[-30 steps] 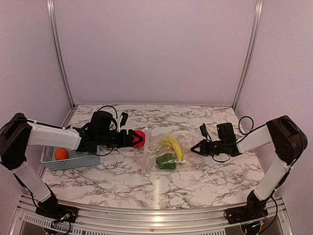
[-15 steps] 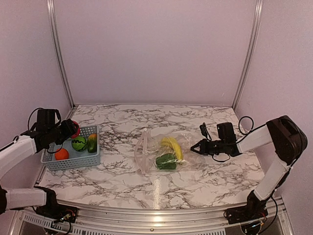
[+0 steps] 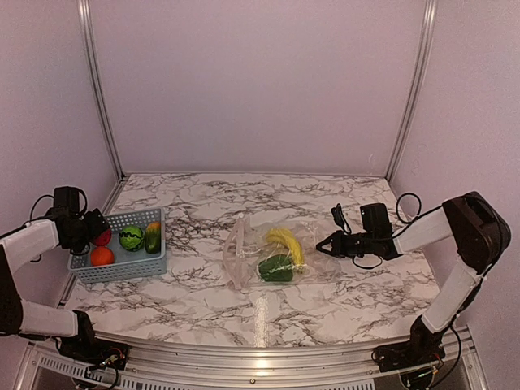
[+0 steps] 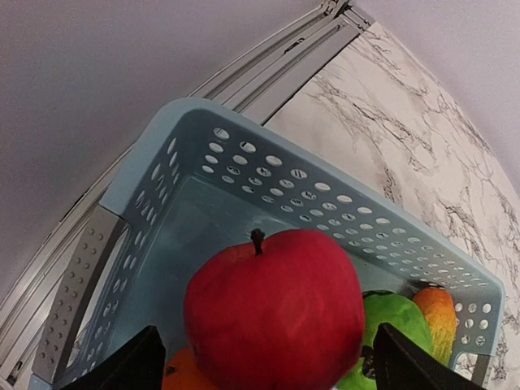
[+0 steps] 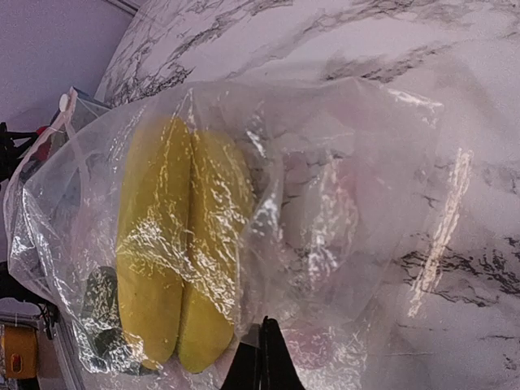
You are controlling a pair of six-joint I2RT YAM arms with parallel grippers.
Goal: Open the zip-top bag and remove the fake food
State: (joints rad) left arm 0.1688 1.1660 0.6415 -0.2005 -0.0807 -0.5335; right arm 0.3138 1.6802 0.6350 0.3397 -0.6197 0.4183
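The clear zip-top bag lies mid-table, its mouth facing left. Inside it are a yellow banana and a dark-green vegetable; the wrist view shows the banana through crinkled plastic. My right gripper is shut on the bag's right edge, fingers pressed together on film. My left gripper hangs over the basket's far left end. The red fruit sits between its spread fingers, a thin gap showing on each side.
The light blue slatted basket stands at the left edge and holds an orange ball, a green melon toy and an orange-green toy. A black wrist camera is mounted behind the right gripper's fingers. Metal rails border the table.
The left arm swung from the bag's mouth to the basket carrying the red fruit, then lowered to its left end. Its fingers now stand off the fruit. The right arm stayed still.
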